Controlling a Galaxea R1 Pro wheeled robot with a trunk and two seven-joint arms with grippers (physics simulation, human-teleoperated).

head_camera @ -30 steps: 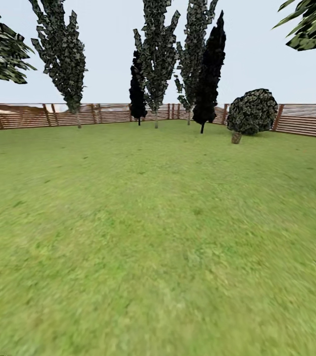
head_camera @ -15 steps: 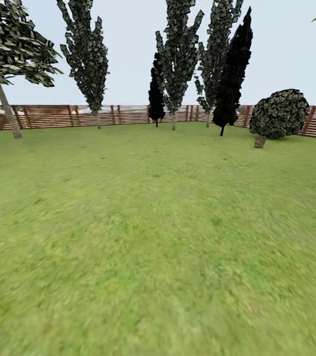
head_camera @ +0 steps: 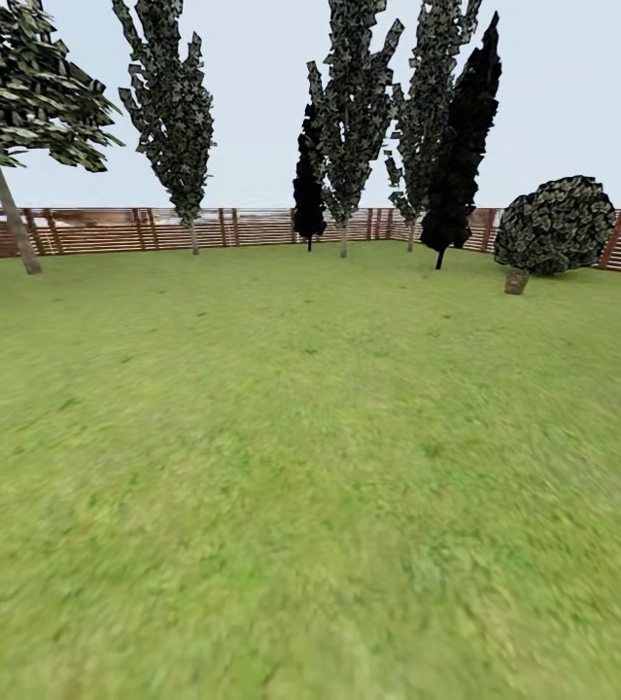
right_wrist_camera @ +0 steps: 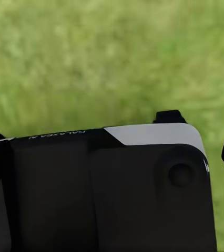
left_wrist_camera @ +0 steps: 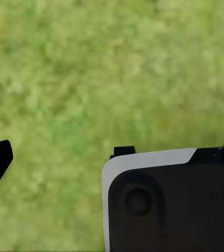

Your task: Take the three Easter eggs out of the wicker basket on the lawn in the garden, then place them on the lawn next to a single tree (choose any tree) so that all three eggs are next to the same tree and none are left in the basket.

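We are looking out from the head view over the lawn (head_camera: 281, 467), which is spreading wide and bright green up to a brown slatted fence (head_camera: 106, 229) running along the far edge. At the far left a tree (head_camera: 11, 216) with a bare, leaning trunk and a leafy crown is standing on the grass just before the fence. Moving right, a tall cone-shaped tree (head_camera: 169, 107) is rising near the fence, then a cluster of cone-shaped trees (head_camera: 397, 126), two of them almost black. Farther right a round bush (head_camera: 555, 226) is sitting behind a small brown basket.

In the left wrist view, the black and white body of the left gripper (left_wrist_camera: 170, 202) is hanging above blurred grass; we cannot tell how its jaws are standing. In the right wrist view, the right gripper (right_wrist_camera: 112, 191) is likewise hanging over grass, and its jaw state is unclear to us too.
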